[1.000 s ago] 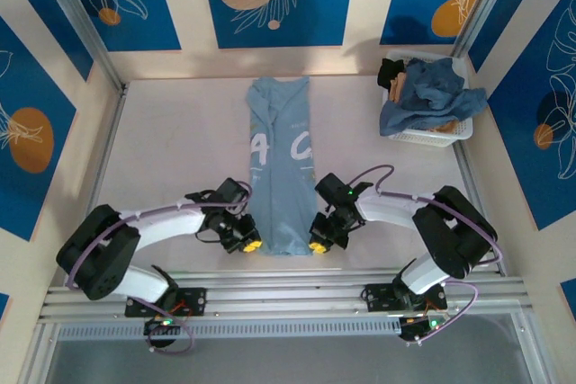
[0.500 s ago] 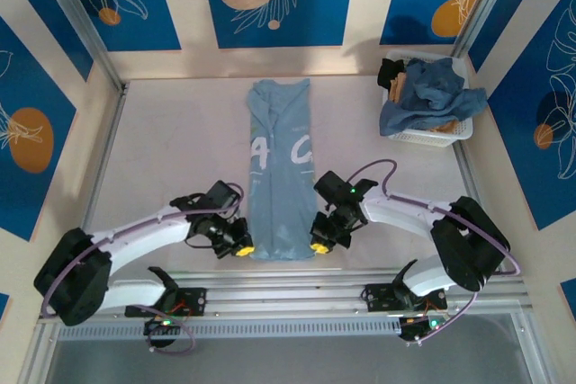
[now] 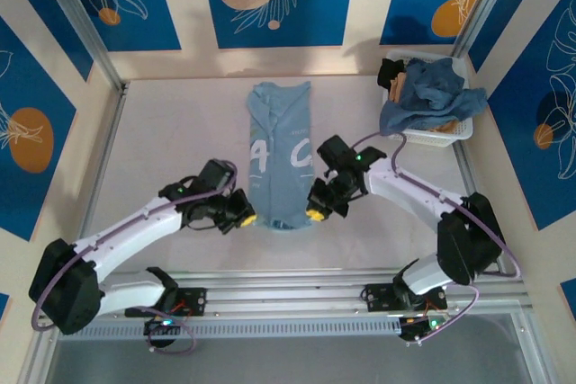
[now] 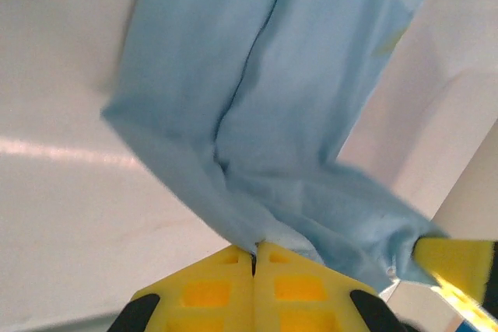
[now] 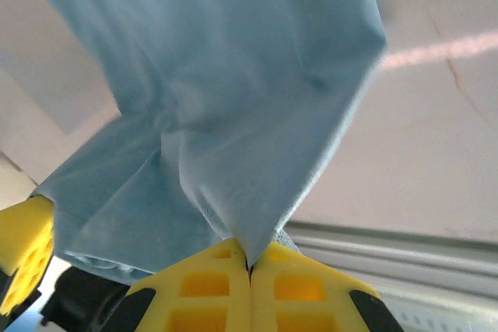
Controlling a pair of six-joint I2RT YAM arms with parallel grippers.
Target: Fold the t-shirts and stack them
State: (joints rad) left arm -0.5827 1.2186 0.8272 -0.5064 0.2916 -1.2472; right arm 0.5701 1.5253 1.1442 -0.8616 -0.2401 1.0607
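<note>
A pale sky-blue t-shirt (image 3: pixel 281 146) with white lettering lies as a long narrow strip down the middle of the table. Its near hem is lifted off the surface. My left gripper (image 3: pixel 243 218) is shut on the hem's left corner; in the left wrist view the cloth (image 4: pixel 264 114) runs straight out of the closed yellow pads (image 4: pixel 226 289). My right gripper (image 3: pixel 314 213) is shut on the hem's right corner, and the fabric (image 5: pixel 233 99) hangs from its pinched yellow pads (image 5: pixel 288 289). A darker dusty blue t-shirt (image 3: pixel 432 96) is heaped in the basket at the back right.
The white slatted basket (image 3: pixel 430 138) stands at the back right corner, with a dark item and tan-orange cloth beside the heap. Metal frame rails run along the table's near edge (image 3: pixel 288 290) and up both sides. Blue patterned walls close the back.
Both grippers have moved away from the near edge, carrying the shirt's hem up and toward the far end. The strip on the table looks shorter.
</note>
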